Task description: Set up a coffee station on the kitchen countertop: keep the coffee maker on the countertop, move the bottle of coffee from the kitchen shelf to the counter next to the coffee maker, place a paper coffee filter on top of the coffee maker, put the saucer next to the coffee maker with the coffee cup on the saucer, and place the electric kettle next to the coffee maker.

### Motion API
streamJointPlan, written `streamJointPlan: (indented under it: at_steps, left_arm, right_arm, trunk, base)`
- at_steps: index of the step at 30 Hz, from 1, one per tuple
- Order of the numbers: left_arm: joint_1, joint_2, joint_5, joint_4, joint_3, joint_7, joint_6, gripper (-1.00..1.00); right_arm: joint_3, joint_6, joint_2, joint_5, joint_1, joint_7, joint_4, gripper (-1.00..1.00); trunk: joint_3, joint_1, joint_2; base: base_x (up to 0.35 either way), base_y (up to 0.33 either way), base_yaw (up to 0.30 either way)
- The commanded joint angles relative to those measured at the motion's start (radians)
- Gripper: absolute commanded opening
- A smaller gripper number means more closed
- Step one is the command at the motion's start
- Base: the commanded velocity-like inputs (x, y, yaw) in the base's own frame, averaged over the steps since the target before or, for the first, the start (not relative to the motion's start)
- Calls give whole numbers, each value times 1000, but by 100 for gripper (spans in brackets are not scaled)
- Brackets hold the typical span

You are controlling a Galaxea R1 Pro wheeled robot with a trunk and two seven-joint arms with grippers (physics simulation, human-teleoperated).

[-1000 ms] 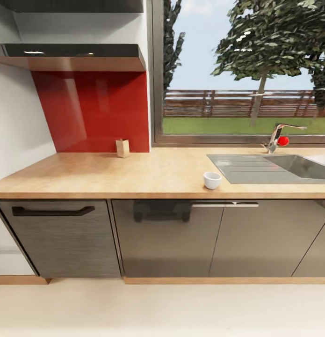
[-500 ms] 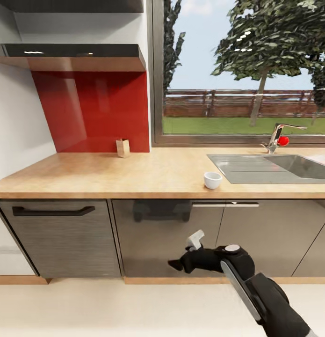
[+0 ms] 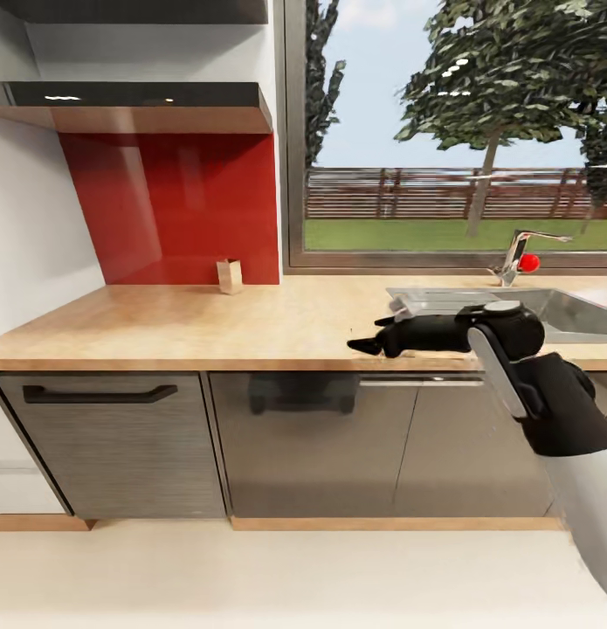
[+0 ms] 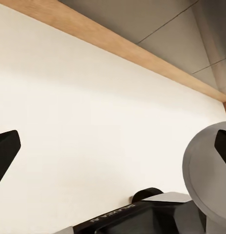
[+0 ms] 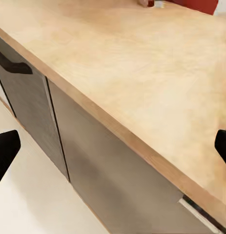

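Countertop of long, light tan wood grain with a matte, faintly mottled face and a thick square front edge runs across the head view, at about mid-height. Nearest of all, below it, lies a pale cream floor, smooth and plain, with a thin wooden plinth where it meets the cabinets. Glossy grey cabinet fronts stand under the worktop; the left one is a brushed, finely lined panel with a long black bar handle.

At the front edge of the worktop hangs the right gripper — black, tapered, on a rounded black wrist with a silver strip and a white forearm. In the right wrist view its two dark fingertips sit at opposite edges of the frame, spread wide with nothing between them, over the tan edge and the grey doors below. The left gripper in the left wrist view is likewise spread wide and holds nothing, above the cream floor, beside a grey rounded part of the robot.

Farther back, a grey steel inset sink with a ribbed drainer lies in the worktop at the right, a chrome tap behind it. A small tan carton stands against the glossy red splashback. Above that hangs the thin glossy black floating shelf — bare on top as far as can be seen. A window shows trees, a fence and grass.
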Motion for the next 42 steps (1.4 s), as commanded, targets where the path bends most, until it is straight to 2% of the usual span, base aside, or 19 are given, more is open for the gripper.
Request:
streamJointPlan:
  at_steps: [1, 3, 5, 6, 9, 10, 11, 12, 14, 15, 17, 18, 19, 20, 22, 26, 40, 42]
  left_arm:
    - [0, 0, 1, -1, 0, -1, -6, 100]
    - [0, 1, 1, -1, 0, -1, -6, 100]
    - [0, 1, 1, -1, 0, -1, -6, 100]
    - [0, 1, 1, -1, 0, -1, -6, 100]
    - [0, 1, 1, -1, 0, -1, -6, 100]
    - [0, 1, 1, -1, 0, -1, -6, 100]
    - [0, 1, 1, -1, 0, -1, -6, 100]
    - [0, 1, 1, -1, 0, -1, -6, 100]
    - [0, 1, 1, -1, 0, -1, -6, 100]
    - [0, 1, 1, -1, 0, -1, -6, 100]
    - [0, 1, 1, -1, 0, -1, -6, 100]
    - [0, 1, 1, -1, 0, -1, -6, 100]
    - [0, 1, 1, -1, 0, -1, -6, 100]
    - [0, 3, 1, -3, 6, -7, -6, 100]
    - [3, 0, 3, -3, 17, -8, -5, 100]
    - [3, 0, 3, -3, 17, -8, -5, 100]
    - [3, 0, 3, -3, 17, -8, -5, 100]
    - [3, 0, 3, -3, 14, -5, -5, 100]
  right_arm:
    - [1, 6, -16, -4, -57, 7, 3, 100]
    - [0, 7, -35, -5, -164, 12, 28, 100]
    - [0, 8, -42, -5, -218, 14, 58, 100]
    - [0, 8, -51, -5, -272, 15, 96, 100]
    - [0, 8, -65, -4, -357, 15, 169, 100]
    - [0, 8, -71, -2, -414, 14, 237, 100]
    - [0, 8, -73, 1, -440, 14, 274, 100]
    - [2, 7, -76, 14, -483, 12, 353, 100]
    - [3, 6, -78, 44, -515, 11, 436, 100]
    - [4, 5, -79, 93, -541, 10, 515, 100]
    - [5, 4, -78, 153, -559, 10, 586, 100]
    - [6, 3, -76, 219, -572, 12, 652, 100]
    - [6, 3, -76, 245, -576, 13, 677, 100]
    - [12, -4, -70, 252, -582, 19, 682, 100]
    - [23, 4, -69, 257, -570, 30, 693, 100]
    - [45, 4, -69, 257, -569, 53, 715, 100]
    - [45, 4, -69, 257, -569, 69, 744, 100]
    - [33, 4, -70, 247, -563, 57, 745, 100]
  trunk:
    - [-1, 0, 0]
    - [-1, 0, 0]
    - [-1, 0, 0]
    - [-1, 0, 0]
    - [-1, 0, 0]
    - [-1, 0, 0]
    - [-1, 0, 0]
    - [-1, 0, 0]
    - [-1, 0, 0]
    - [-1, 0, 0]
    - [-1, 0, 0]
    - [-1, 0, 0]
    - [-1, 0, 0]
    - [-1, 0, 0]
    - [-1, 0, 0]
    - [-1, 0, 0]
    - [-1, 0, 0]
    - [-1, 0, 0]
  base:
    - [0, 0, 0]
    - [0, 0, 0]
    - [0, 0, 0]
    - [0, 0, 0]
    - [0, 0, 0]
    - [0, 0, 0]
    - [0, 0, 0]
    - [0, 0, 0]
    - [0, 0, 0]
    - [0, 0, 0]
    - [0, 0, 0]
    - [0, 0, 0]
    - [0, 0, 0]
    - [0, 0, 0]
    - [0, 0, 0]
    - [0, 0, 0]
    - [0, 0, 0]
    - [0, 0, 0]
